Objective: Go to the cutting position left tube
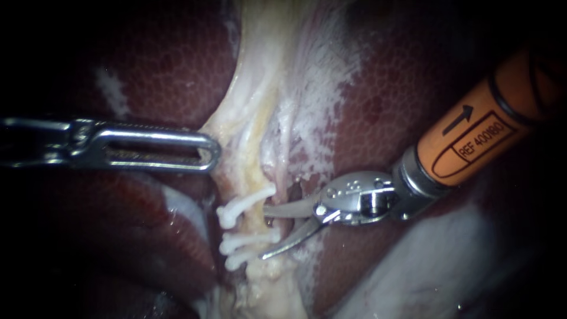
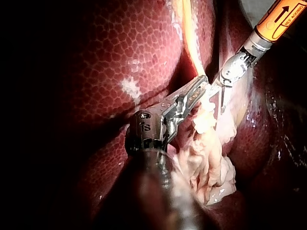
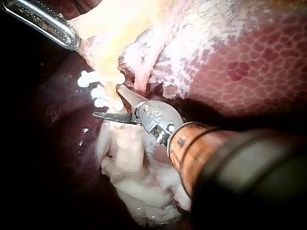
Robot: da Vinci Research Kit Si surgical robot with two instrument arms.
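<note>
While the liver (image 1: 159, 65) fills the field on both sides, a pale band of tissue (image 1: 266, 71) runs down its middle. My left instrument (image 1: 211, 150) comes in level, its jaws pressed together and, as far as the wrist view shows, pinching the band's edge. My right instrument (image 1: 263, 232) holds its blades spread, tips at the left tube (image 1: 254, 171), close by three white clips (image 1: 243, 204) crossing it.
</note>
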